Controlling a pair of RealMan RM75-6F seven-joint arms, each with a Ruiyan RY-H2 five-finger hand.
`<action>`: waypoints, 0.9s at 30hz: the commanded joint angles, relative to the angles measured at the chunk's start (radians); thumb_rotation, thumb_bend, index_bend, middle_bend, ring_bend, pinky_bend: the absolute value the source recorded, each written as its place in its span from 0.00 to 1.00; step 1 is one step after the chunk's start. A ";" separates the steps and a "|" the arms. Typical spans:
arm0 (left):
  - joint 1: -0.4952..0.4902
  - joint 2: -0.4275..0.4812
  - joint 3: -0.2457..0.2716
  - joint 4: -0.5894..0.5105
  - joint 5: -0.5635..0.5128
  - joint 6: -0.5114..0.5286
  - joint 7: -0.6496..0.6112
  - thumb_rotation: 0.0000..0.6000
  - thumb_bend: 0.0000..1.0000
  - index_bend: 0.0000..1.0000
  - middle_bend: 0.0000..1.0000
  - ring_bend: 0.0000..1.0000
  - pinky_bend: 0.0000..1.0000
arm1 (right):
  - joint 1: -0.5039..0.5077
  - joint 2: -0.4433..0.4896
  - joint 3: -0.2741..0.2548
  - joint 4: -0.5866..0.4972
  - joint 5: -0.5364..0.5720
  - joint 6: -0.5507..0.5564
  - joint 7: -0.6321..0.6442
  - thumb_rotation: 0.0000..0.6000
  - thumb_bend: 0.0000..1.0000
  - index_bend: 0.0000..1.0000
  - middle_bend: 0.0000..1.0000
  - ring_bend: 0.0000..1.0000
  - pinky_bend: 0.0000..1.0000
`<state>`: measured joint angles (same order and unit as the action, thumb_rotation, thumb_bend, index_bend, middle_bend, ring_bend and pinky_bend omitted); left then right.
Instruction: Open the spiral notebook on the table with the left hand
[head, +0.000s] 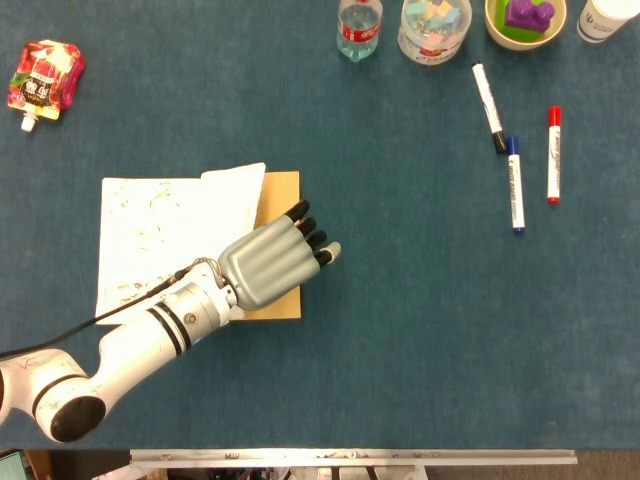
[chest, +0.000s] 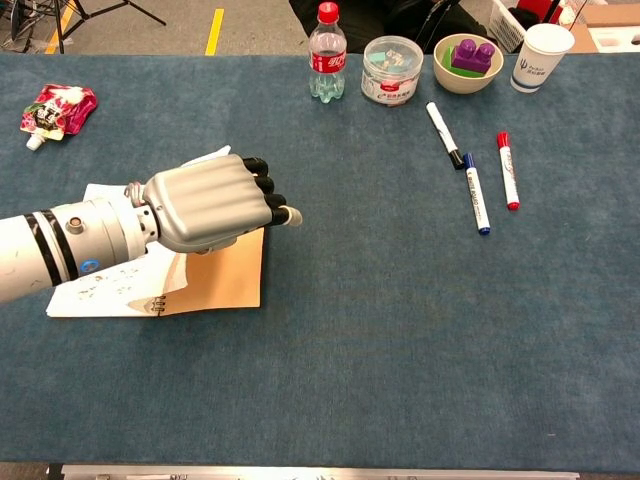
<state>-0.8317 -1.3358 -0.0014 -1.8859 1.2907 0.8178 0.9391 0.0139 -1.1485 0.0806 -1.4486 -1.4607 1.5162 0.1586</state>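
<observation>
The spiral notebook lies open at the left of the table. Its white sketched page (head: 150, 230) (chest: 95, 290) faces up and its brown cover (head: 282, 190) (chest: 225, 280) lies flat on the cloth to the right. One white leaf (head: 232, 195) stands slightly raised beside the hand. My left hand (head: 270, 262) (chest: 205, 203) hovers over or rests on the brown cover, palm down, with its fingers reaching right past the cover's edge and nothing gripped in them. Whether it touches the cover I cannot tell. My right hand shows in neither view.
A red juice pouch (head: 45, 78) lies far left. Along the back stand a bottle (head: 359, 28), a clear tub (head: 433, 28), a bowl with a purple block (head: 525, 20) and a cup (head: 608, 18). Black (head: 488, 105), blue (head: 514, 185) and red (head: 553, 153) markers lie at right.
</observation>
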 joint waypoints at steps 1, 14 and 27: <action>-0.001 0.020 0.003 -0.017 -0.009 0.016 0.010 1.00 0.38 0.18 0.30 0.27 0.21 | 0.000 0.001 0.002 0.000 0.001 0.001 0.001 1.00 0.39 0.35 0.28 0.22 0.31; 0.081 0.201 0.091 -0.085 -0.018 0.122 -0.019 1.00 0.38 0.18 0.30 0.25 0.21 | 0.004 0.001 0.002 0.001 -0.005 -0.005 0.006 1.00 0.39 0.35 0.28 0.22 0.31; 0.148 0.168 0.137 0.007 0.007 0.133 -0.143 1.00 0.38 0.18 0.29 0.22 0.21 | 0.000 0.009 0.002 -0.015 -0.012 0.006 0.000 1.00 0.39 0.35 0.28 0.22 0.31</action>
<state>-0.6976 -1.1554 0.1338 -1.8869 1.2779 0.9429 0.8320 0.0142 -1.1394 0.0823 -1.4635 -1.4724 1.5221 0.1587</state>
